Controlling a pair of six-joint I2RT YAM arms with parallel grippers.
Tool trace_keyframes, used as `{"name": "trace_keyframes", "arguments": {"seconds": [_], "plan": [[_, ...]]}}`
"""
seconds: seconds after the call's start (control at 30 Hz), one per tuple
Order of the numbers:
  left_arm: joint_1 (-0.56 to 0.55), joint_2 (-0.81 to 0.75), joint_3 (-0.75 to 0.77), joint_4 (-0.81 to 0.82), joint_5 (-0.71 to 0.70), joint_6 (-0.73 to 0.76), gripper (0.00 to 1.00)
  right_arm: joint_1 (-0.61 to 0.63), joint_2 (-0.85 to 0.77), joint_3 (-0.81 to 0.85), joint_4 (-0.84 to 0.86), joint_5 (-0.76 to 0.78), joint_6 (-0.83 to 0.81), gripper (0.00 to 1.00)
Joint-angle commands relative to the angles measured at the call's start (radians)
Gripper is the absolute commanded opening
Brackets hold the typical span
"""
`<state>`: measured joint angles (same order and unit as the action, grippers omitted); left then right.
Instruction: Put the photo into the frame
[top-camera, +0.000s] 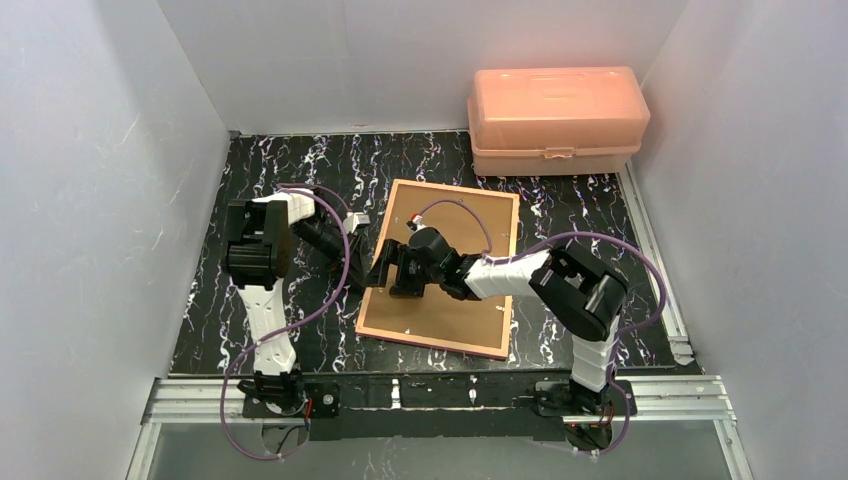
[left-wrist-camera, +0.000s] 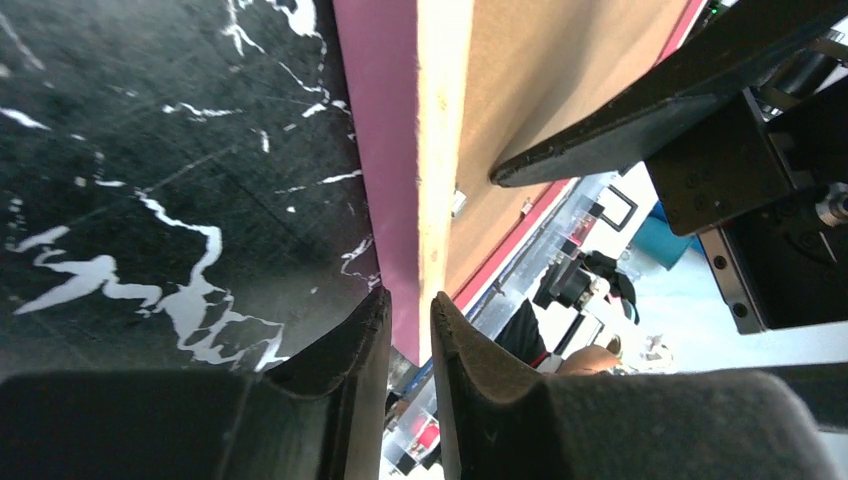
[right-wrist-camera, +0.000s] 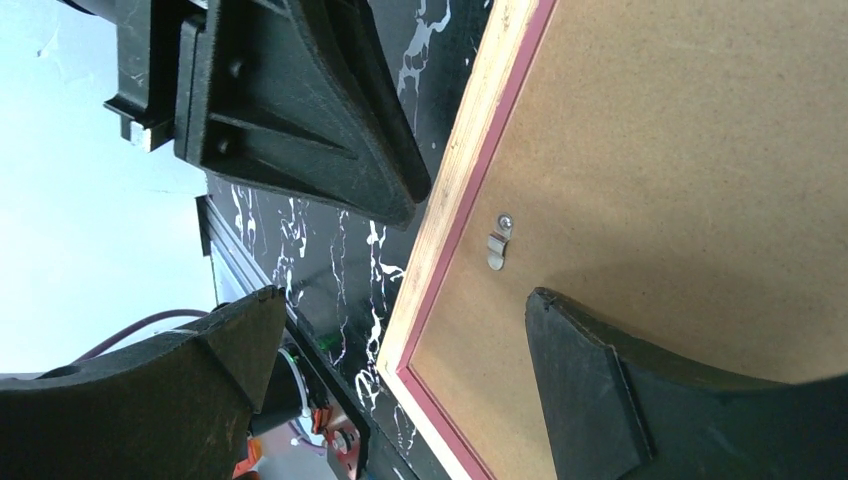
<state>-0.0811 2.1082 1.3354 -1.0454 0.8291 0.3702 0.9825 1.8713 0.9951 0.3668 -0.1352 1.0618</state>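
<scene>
The left gripper (left-wrist-camera: 410, 305) is nearly closed at the 9 o'clock edge of the frame (top-camera: 450, 320), grip unclear; the right gripper (right-wrist-camera: 400, 300) is spread wide astride it

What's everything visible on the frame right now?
The frame lies back-up and slightly skewed on the marble table: tan wood-like border, pink sides and inner lip, brown backing board seated inside, a small metal tab over the board's edge. The left gripper is nearly shut around its left edge, grip unclear; the open right gripper straddles that edge.
</scene>
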Motion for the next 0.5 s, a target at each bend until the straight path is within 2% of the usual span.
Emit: {"name": "trace_keyframes", "arguments": {"seconds": [0.0, 0.3, 0.47], "plan": [[-0.006, 0.004, 0.002, 0.033, -0.041, -0.020, 0.21, 0.005, 0.029, 0.044, 0.013, -0.008, -0.019, 0.97], [-0.030, 0.021, -0.014, 0.067, -0.019, -0.041, 0.22, 0.005, 0.045, 0.054, 0.015, -0.015, -0.014, 0.96], [-0.034, 0.021, -0.020, 0.076, -0.023, -0.047, 0.18, 0.004, 0.051, 0.052, 0.028, -0.023, -0.006, 0.96]]}}
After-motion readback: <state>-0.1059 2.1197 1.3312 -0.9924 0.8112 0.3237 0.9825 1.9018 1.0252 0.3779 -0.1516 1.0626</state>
